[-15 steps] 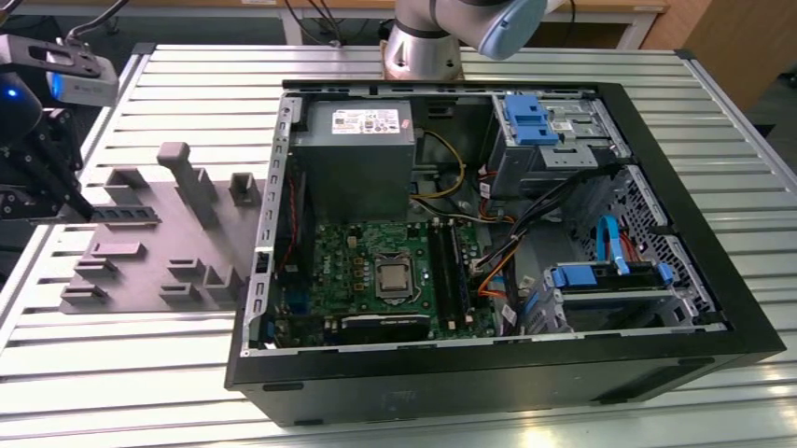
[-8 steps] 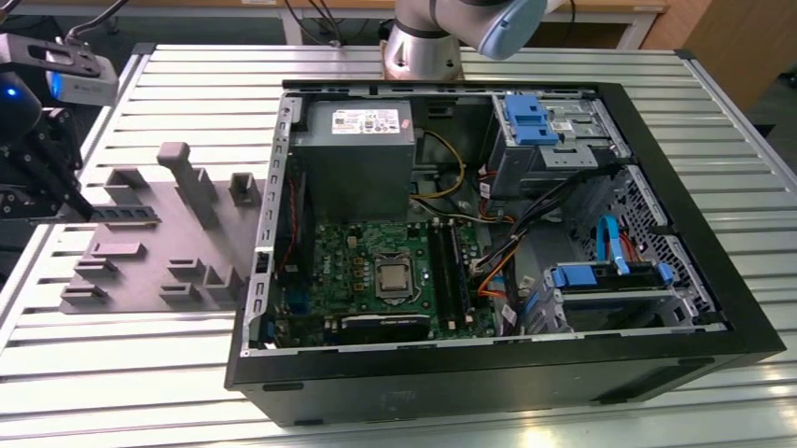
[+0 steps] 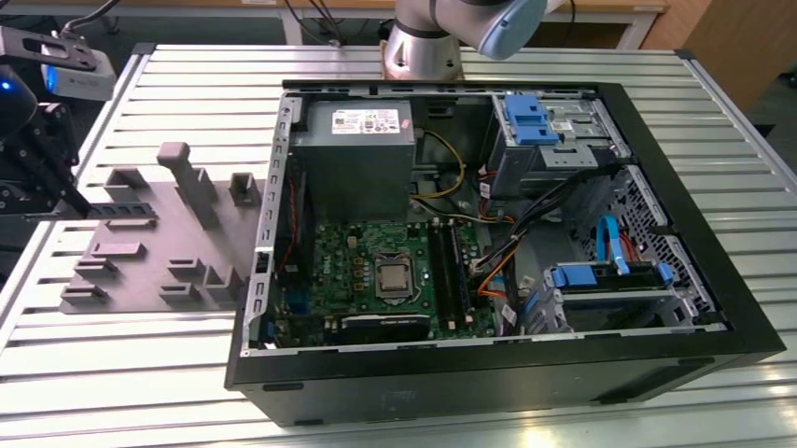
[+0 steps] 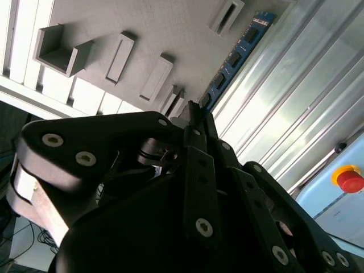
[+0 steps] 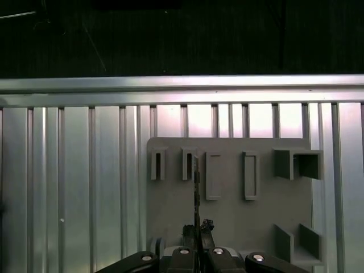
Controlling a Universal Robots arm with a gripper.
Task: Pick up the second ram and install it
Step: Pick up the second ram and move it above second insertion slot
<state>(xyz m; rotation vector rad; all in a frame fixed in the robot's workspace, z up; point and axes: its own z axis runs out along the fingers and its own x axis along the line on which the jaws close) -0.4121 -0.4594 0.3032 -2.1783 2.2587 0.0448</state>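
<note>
- The pincer [image 5: 198, 230] is closed on the second ram [image 5: 196, 193]. Its two black fingertips press against the flat faces of the thin stick near one end.
- In the first wrist view the ram shows edge-on, as a narrow dark line running straight out from the fingertips. It lies over the grey fixture tray [image 5: 227, 222], and its far end sits between two of the tray's upright slot blocks.
- In the second wrist view the ram [image 4: 236, 57] shows its broad face. It is a long blue-green strip with a row of black chips, reaching away from the closed fingertips [image 4: 196, 116] along the border where the tray [image 4: 170, 28] meets the ribbed metal.
- I cannot tell whether the stick touches the tray or hangs just clear of it.
- The tray lies flat on the slatted aluminium bench [image 5: 68, 187].
- In the exterior view the tray [image 3: 137, 252] sits at the exterior view's left of the open computer case [image 3: 498, 387]. The dark pincer [image 3: 48, 191] is at the tray's far side from the case, well apart from it.
- Inside the case the green motherboard [image 3: 361, 271] lies face up, with the long black memory slots [image 3: 446, 271] beside the processor socket [image 3: 394, 276]. A grey power supply [image 3: 355, 159] is set beyond the board.
- The arm's base [image 3: 424, 47] stands on the bench behind the case.
- A red button [image 4: 350, 181] shows beyond the bench in the second wrist view.
</note>
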